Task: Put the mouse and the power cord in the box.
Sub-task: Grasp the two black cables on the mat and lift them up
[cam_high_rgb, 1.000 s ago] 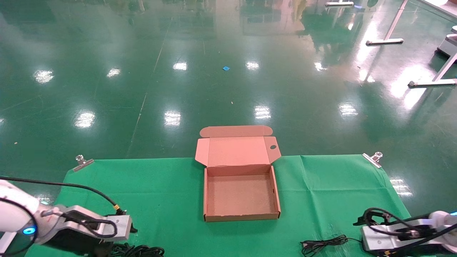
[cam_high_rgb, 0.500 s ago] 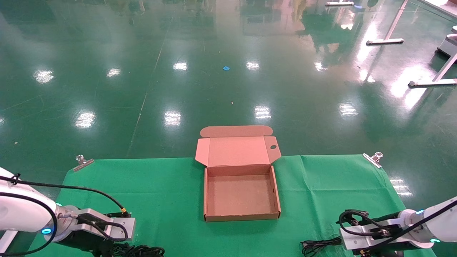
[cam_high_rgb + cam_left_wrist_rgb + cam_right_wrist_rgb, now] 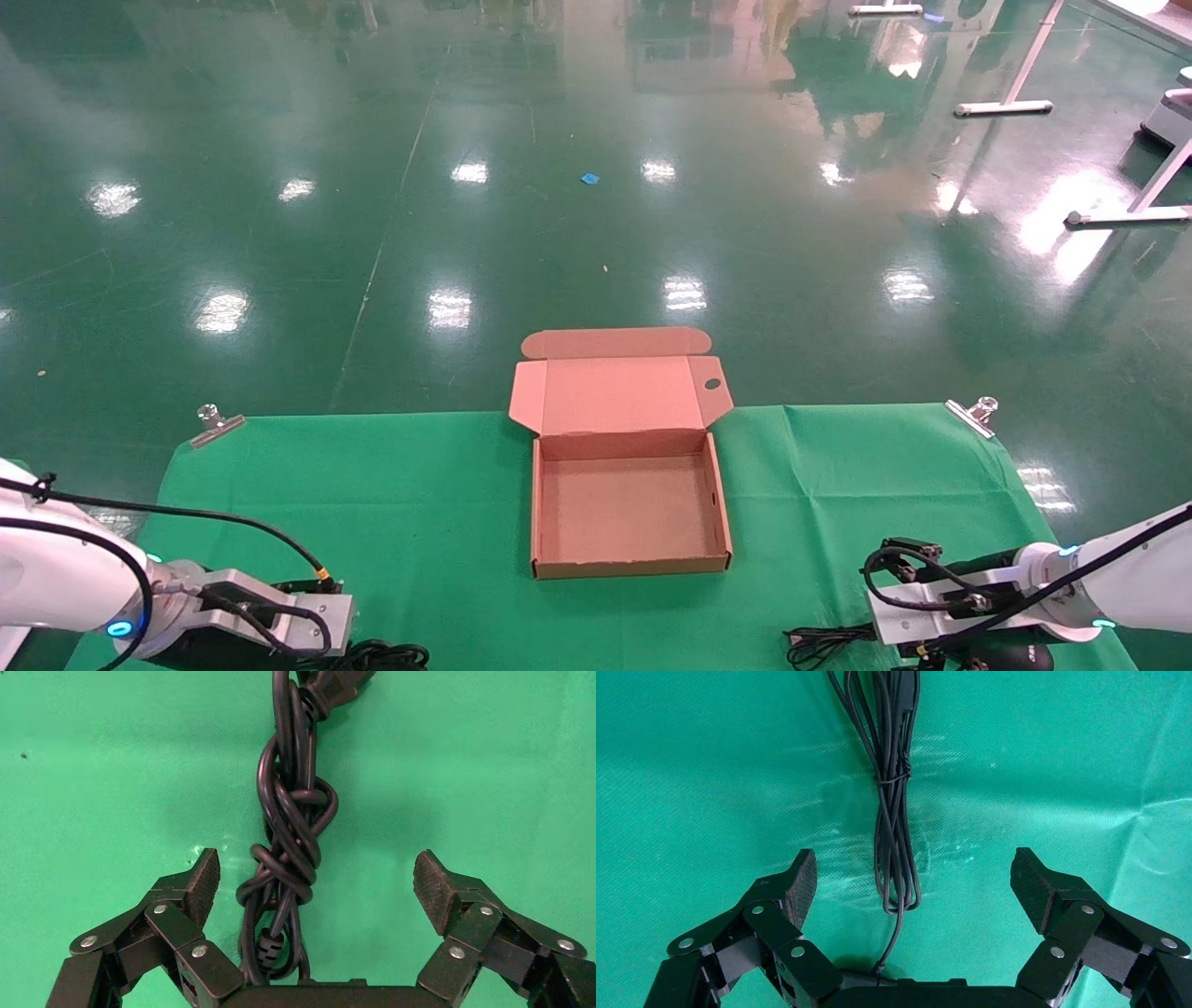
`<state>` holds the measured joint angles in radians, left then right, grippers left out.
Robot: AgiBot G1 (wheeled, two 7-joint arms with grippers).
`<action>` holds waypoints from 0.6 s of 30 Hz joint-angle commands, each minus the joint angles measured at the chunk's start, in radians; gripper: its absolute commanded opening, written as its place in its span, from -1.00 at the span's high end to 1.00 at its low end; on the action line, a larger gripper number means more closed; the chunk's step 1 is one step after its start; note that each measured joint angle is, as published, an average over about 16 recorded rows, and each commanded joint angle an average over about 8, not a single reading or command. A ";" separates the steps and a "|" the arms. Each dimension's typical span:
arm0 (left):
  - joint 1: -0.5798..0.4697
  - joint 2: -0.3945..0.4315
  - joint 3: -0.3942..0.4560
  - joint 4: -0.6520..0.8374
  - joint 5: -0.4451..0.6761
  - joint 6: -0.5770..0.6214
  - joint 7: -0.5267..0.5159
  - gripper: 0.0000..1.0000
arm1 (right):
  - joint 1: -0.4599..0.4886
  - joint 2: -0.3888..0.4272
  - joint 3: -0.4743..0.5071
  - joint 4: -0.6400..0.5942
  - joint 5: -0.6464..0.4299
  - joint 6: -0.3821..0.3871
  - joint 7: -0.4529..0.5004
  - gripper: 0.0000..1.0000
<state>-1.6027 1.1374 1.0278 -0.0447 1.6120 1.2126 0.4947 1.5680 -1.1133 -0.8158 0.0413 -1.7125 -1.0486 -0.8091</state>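
Over the last second both arms have slid in along the near edge of the cloth (image 3: 447, 522). The right gripper (image 3: 914, 881), at about 5 o'clock from the box (image 3: 629, 559), has moved leftward over the mouse (image 3: 1020, 658) and its wire (image 3: 897, 832); its jaws are spread wide, the wire bundle between them, nothing held. The left gripper (image 3: 316, 881), at about 7 o'clock, has sunk lower over the cord (image 3: 289, 846), jaws likewise wide apart and straddling the knotted loops. The box sits open and empty mid-cloth, lid back at 12 o'clock. I judge both grasps are imminent, neither closed yet
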 commanded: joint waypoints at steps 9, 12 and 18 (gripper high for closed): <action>0.001 0.004 -0.005 0.014 -0.007 -0.006 0.011 1.00 | -0.001 -0.008 0.004 -0.017 0.005 0.013 -0.010 1.00; 0.002 0.004 -0.005 0.012 -0.007 -0.006 0.010 1.00 | -0.001 -0.007 0.004 -0.015 0.005 0.012 -0.009 1.00; 0.002 0.003 -0.005 0.009 -0.007 -0.005 0.009 1.00 | -0.001 -0.005 0.004 -0.012 0.005 0.010 -0.009 1.00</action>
<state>-1.6010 1.1404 1.0232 -0.0353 1.6052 1.2076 0.5039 1.5668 -1.1187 -0.8121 0.0294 -1.7073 -1.0388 -0.8180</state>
